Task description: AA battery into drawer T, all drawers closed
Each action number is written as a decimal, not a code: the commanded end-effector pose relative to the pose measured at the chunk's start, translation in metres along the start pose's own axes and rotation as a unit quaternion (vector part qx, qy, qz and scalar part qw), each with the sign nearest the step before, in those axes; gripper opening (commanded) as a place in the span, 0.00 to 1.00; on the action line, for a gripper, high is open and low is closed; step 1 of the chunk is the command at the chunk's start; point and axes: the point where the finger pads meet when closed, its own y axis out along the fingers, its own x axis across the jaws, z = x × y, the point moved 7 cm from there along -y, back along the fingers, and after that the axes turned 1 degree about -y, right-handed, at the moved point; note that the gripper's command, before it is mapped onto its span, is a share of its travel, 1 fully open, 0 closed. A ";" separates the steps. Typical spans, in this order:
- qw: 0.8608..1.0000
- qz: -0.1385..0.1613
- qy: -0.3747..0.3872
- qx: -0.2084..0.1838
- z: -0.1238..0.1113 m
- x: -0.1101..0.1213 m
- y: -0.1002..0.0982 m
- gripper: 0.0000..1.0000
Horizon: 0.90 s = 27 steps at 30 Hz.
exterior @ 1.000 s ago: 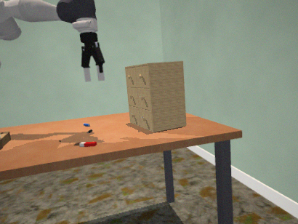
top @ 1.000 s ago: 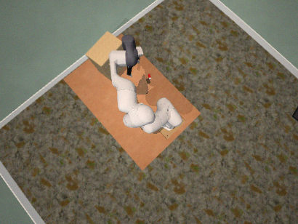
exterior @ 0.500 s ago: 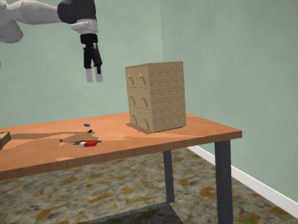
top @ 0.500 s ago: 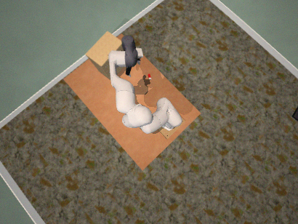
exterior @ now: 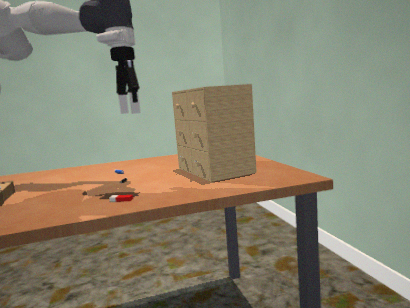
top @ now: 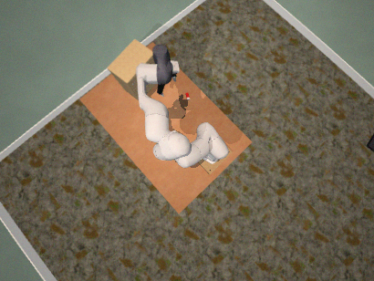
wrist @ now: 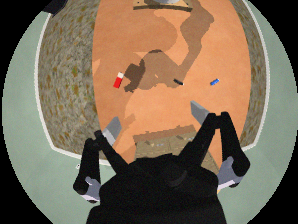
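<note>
High above the table [exterior: 280,175] our gripper [exterior: 129,105] hangs, jaws wide apart and empty — we've barely started. The chest [exterior: 227,132] shows every drawer shut; which small item is the battery we can't tell.

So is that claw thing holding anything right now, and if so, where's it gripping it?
Nothing is held. The end effector hangs open, high above the table, with its fingers spread and nothing between them.
</note>
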 end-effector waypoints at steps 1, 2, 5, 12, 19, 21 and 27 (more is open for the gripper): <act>1.000 -0.002 0.010 0.001 0.001 0.001 0.001 1.00; 1.000 -0.002 0.010 0.001 0.001 0.001 0.001 1.00; 1.000 -0.002 0.010 0.000 0.001 0.001 0.001 1.00; 1.000 -0.002 0.010 -0.015 0.000 0.001 0.005 1.00; 0.999 -0.001 0.010 -0.048 -0.002 0.001 0.011 1.00; 0.998 -0.001 0.010 -0.067 -0.003 0.001 0.015 1.00; 0.989 0.002 0.010 -0.145 -0.008 0.000 0.032 1.00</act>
